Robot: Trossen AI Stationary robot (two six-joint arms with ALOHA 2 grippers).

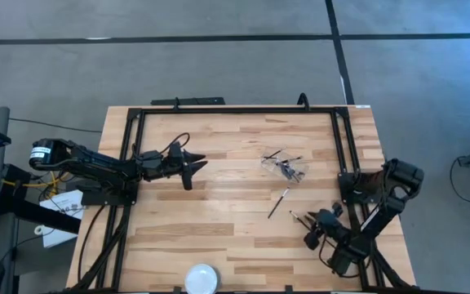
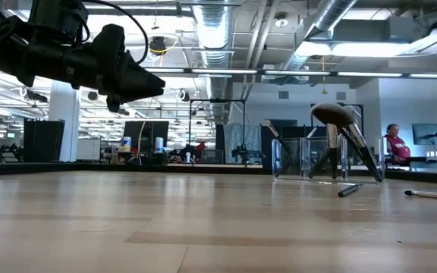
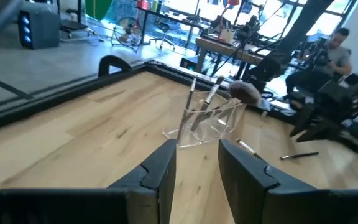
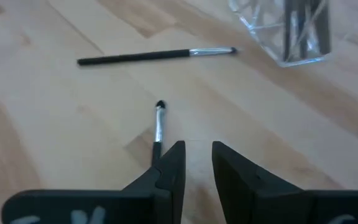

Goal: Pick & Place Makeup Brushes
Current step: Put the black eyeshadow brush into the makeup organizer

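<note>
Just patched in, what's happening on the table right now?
The robot is collecting thin dark-handled makeup brushes into a clear plastic holder that already has several brushes in it. Two brushes lie loose on the light wooden table: one beside the holder, and another right at the right end effector, which hovers low with its fingers open, gripping nothing. The left end effector waits, open and empty.

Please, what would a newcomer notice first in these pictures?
Probably the clear holder right of the table's middle, with brushes leaning in it, one with a fluffy brown head. Two brushes lie loose on the wood: one beside the holder, another just before the right hand, whose fingers stand apart.
</note>
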